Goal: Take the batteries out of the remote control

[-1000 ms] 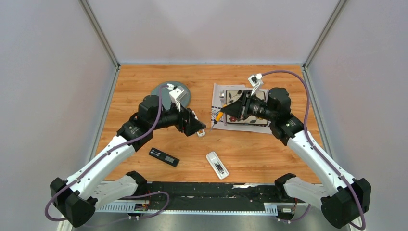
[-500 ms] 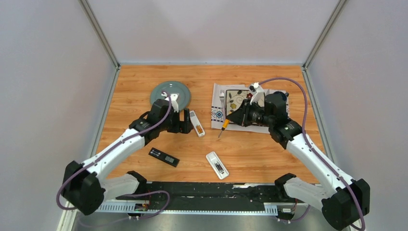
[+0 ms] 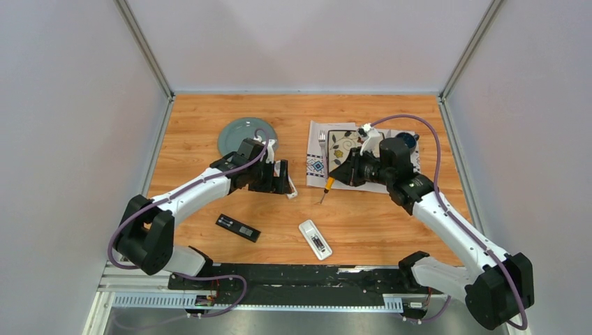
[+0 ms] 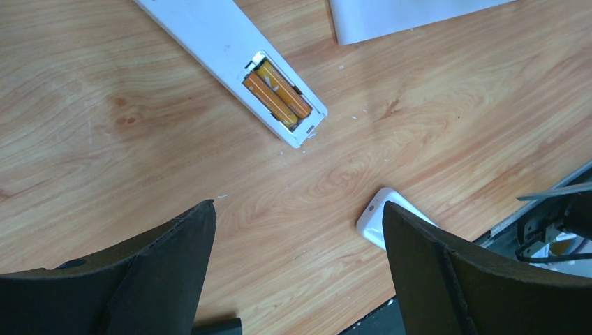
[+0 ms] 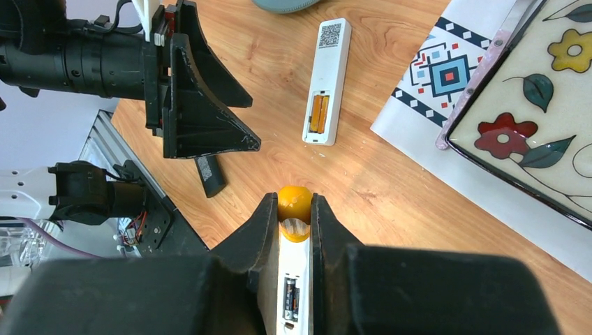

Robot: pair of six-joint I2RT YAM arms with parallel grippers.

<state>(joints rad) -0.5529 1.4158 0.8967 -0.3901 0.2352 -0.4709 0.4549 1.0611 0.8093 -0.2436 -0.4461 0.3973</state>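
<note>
- We see a slim white plastic remote control [image 5: 327, 73] lying face down on the wooden desk [image 3: 377, 223], just left of a patterned placemat [image 5: 447, 77].
- Its back cover is off, and two gold-orange cylindrical batteries [image 4: 276, 94] lie side by side in the open bay at its near end.
- The left pincer [image 4: 299, 216] hovers over the desk just short of that end, its black fingers wide apart and gripping nothing.
- The right pincer [image 5: 294, 209] is clamped on the orange handle of a screwdriver [image 3: 328, 183], whose thin shaft slants down toward the desk to the right of the remote, not touching it.
- We judge the step in hand to be getting at the cells: the bay is exposed, but neither battery is out yet.
- The next move, as we read it, calls for the screwdriver tip to slip under one cell's end and lever it up. The left pincer would steady the remote's body or pinch the raised cell.
- A second white remote [image 3: 315, 239] and a flat black remote [image 3: 237, 227] lie nearer the arm bases, well apart from this work.
</note>
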